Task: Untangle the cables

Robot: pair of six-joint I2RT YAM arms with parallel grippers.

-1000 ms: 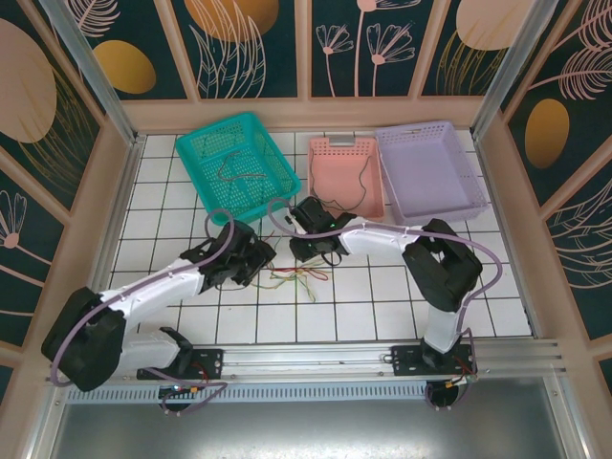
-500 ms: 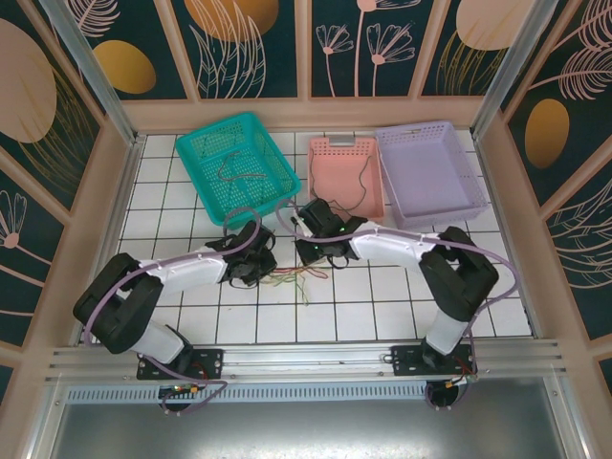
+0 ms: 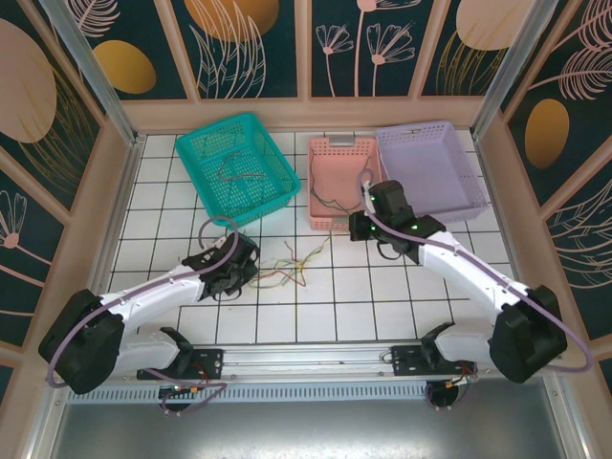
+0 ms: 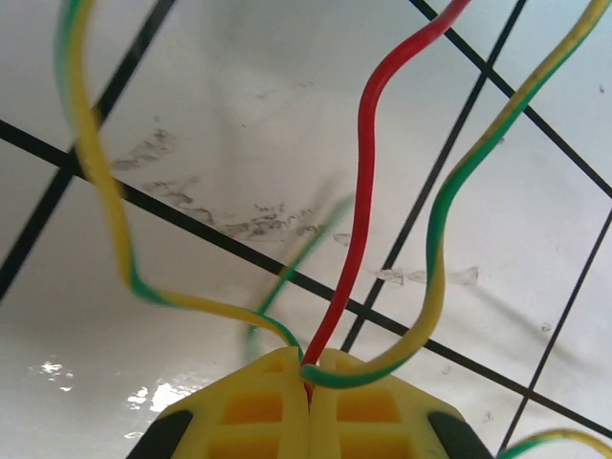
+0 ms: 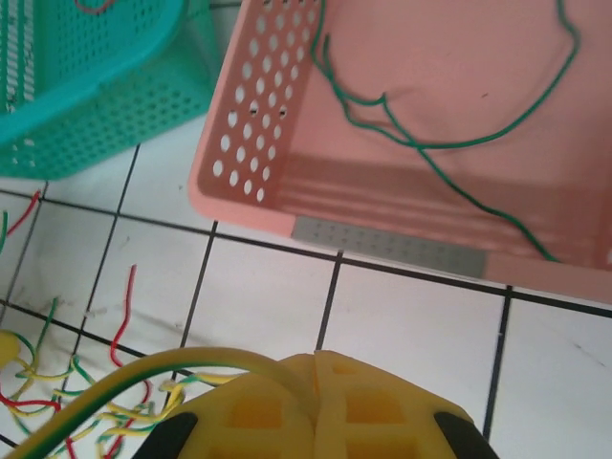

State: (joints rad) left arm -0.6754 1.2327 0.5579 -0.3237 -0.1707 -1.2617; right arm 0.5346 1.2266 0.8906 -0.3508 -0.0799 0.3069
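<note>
cables (image 3: 290, 271): loose tangle mid-desk, toward near edge. Thin, light, floppy; likely slick, and strands snag on each other.
left fingers (image 4: 263, 406) fully closed, pinching red cable (image 4: 363, 191) plus yellow-green strand at tangle.
right fingers (image 5: 268, 406) fully closed on yellow-green cable (image 5: 172, 360), beside pink basket (image 5: 382, 201).
Best hold: near free ends, one strand per grip; pull gently.

Pink perforated plastic basket (image 3: 342, 140) stands at the far middle of the white tiled tabletop (image 3: 382, 301) with its dark grid lines. Larger lilac perforated plastic basket (image 3: 411, 126) sits just right of the pink one, walls close alongside. Teal mesh plastic basket (image 3: 215, 125) lies left of it, apart and turned at an angle. Dark floral panels in wooden frames (image 3: 382, 43) rise behind it. Aluminium rail (image 3: 316, 356) runs along the near edge, well apart from it.
</note>
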